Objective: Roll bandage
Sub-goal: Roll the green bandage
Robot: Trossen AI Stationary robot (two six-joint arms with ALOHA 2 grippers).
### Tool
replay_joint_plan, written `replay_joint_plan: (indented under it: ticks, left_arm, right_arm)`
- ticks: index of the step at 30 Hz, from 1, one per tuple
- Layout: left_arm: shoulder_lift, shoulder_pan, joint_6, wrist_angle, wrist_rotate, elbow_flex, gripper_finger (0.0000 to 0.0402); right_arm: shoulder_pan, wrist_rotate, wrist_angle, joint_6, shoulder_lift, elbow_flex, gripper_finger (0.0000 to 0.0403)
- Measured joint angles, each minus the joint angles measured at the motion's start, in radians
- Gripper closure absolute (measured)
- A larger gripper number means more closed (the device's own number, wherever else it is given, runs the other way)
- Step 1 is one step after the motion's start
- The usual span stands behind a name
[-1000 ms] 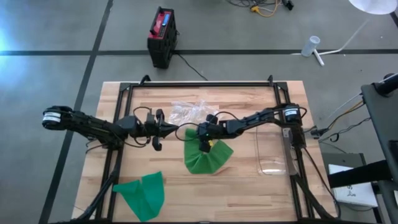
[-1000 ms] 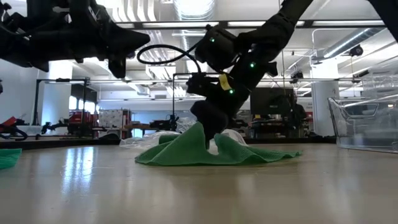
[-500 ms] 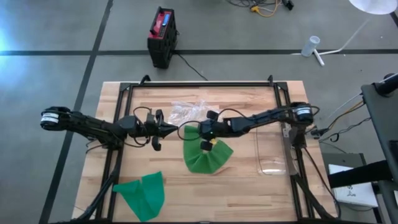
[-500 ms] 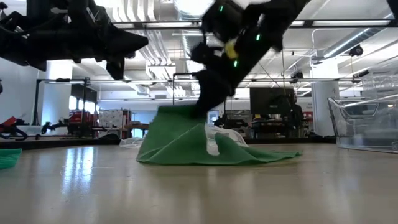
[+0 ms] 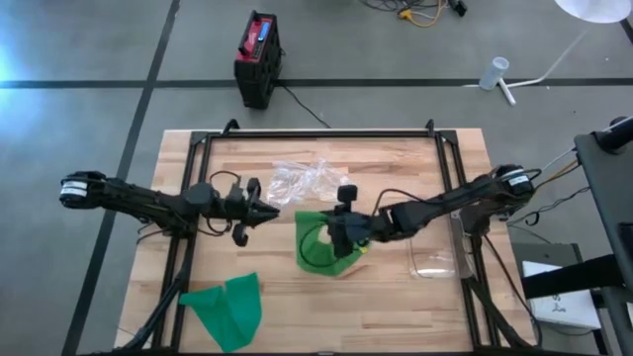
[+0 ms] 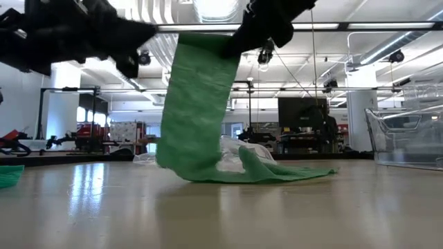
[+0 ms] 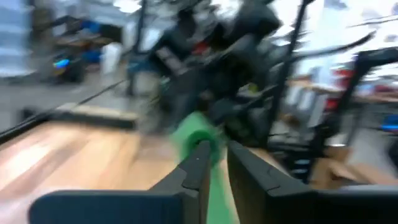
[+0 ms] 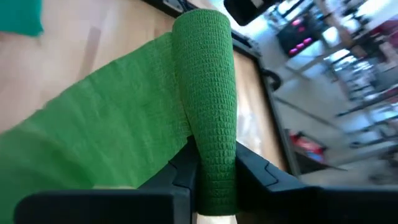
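Observation:
A green bandage (image 5: pixel 318 245) is partly wound into a roll (image 8: pixel 208 81). My right gripper (image 5: pixel 341 235) is shut on that roll, high above the table's middle. From the roll a wide band (image 6: pixel 197 104) hangs down, and its lower end (image 6: pixel 277 171) lies spread on the wood. My left gripper (image 5: pixel 274 213) hovers just left of the bandage, pointing at it. In the left wrist view its fingers (image 7: pixel 200 163) stand a narrow slit apart with nothing between them. My right gripper pinches the roll's near end (image 8: pixel 214 163) between its two fingers. The fingers come from the table's right, slanting down, and lie along the roll, which sticks out past them. The roll is lifted clear, and the band hangs from it to the table.
A crumpled clear plastic bag (image 5: pixel 302 178) lies behind the bandage. A second green cloth (image 5: pixel 227 309) lies at the near left. A clear plastic box (image 5: pixel 432 242) stands at the right. The dark metal frame (image 5: pixel 316 133) rims the table.
My right gripper has risen well above the table, rolled its wrist, and taken the roll up with it. The band has been drawn from a low heap into a tall hanging strip. Its lower end has stayed on the wood.

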Motion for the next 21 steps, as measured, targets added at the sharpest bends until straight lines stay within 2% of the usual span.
replay_joint_plan:
  ticks: [3, 12, 16, 18, 21]
  left_arm:
    - [0.027, -0.024, 0.002, 0.095, 0.055, 0.000, 0.0327]
    - [0.119, -0.045, 0.064, 0.108, 0.005, 0.052, 0.0269]
    - [0.148, -0.046, 0.089, 0.012, -0.044, 0.115, 0.0239]
    - [0.163, -0.045, 0.082, -0.080, -0.093, 0.156, 0.0227]
    - [0.187, -0.045, 0.080, -0.240, -0.098, 0.224, 0.0214]
  right_arm:
    - [0.024, 0.080, 0.002, -0.029, 0.001, 0.000, 0.0342]
    - [0.017, 0.083, 0.029, -0.032, 0.010, 0.003, 0.0351]
    - [0.012, 0.084, 0.030, -0.046, 0.025, 0.003, 0.0345]
    - [0.012, 0.084, 0.030, -0.053, 0.034, 0.003, 0.0342]
    - [0.010, 0.084, 0.028, -0.071, 0.044, 0.003, 0.0344]
